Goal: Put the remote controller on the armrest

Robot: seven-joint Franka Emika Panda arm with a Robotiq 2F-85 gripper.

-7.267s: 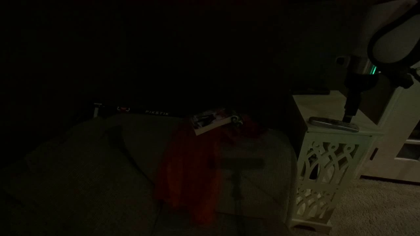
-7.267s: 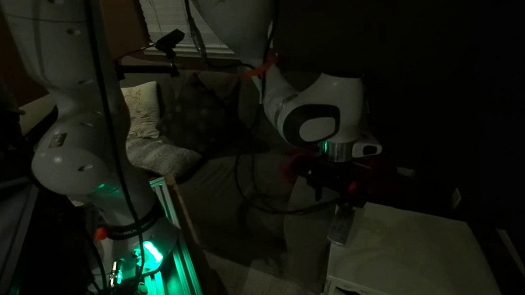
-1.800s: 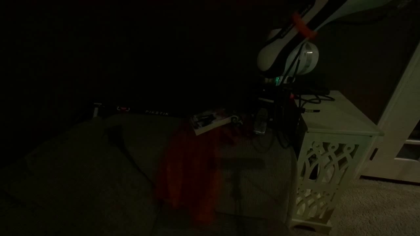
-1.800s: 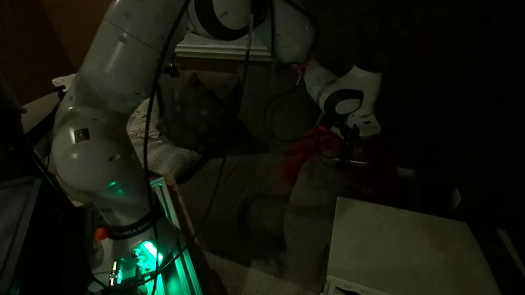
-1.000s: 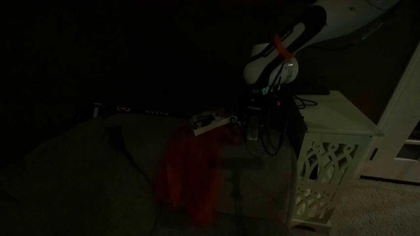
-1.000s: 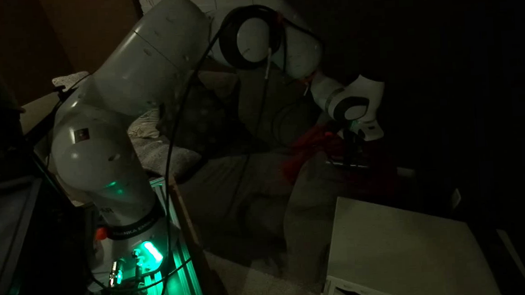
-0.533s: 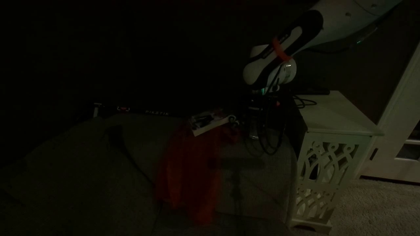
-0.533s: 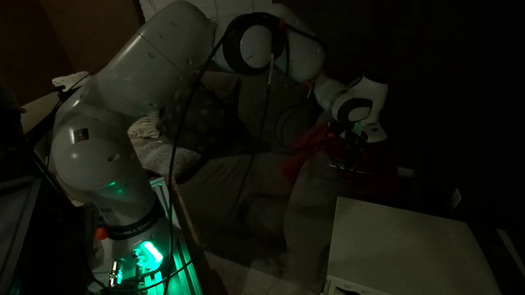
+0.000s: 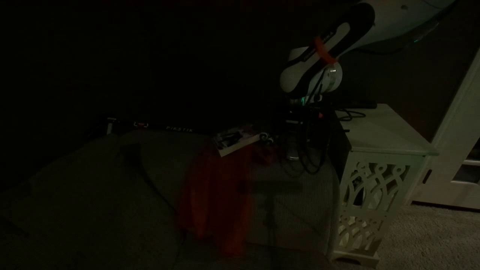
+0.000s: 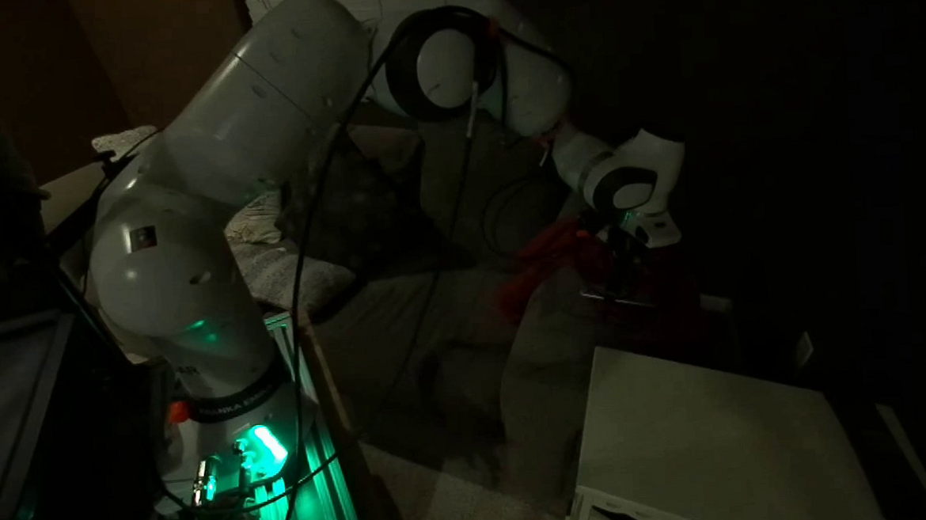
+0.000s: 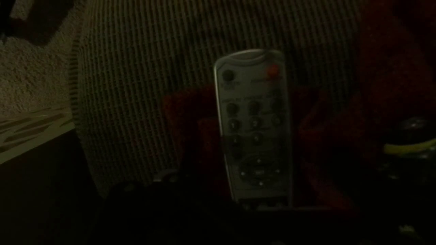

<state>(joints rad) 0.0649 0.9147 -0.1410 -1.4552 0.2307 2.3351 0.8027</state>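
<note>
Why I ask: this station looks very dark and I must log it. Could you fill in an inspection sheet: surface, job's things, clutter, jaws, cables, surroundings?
Surface: armrest, ribbed fabric, with red cloth lying on part of it.
Job's things: remote controller above or on the armrest, buttons showing in the wrist view; contact beneath cannot be told.
Clutter: book-like item on the red cloth; dark bar lettered PIKSTIK.
Jaws: at the remote controller; too dark to tell open from shut.
Cables: black cables hanging in loops near the jaws.
Surroundings: lattice-sided side table beside the armrest; grey pillow; carpet; dim light.
</note>
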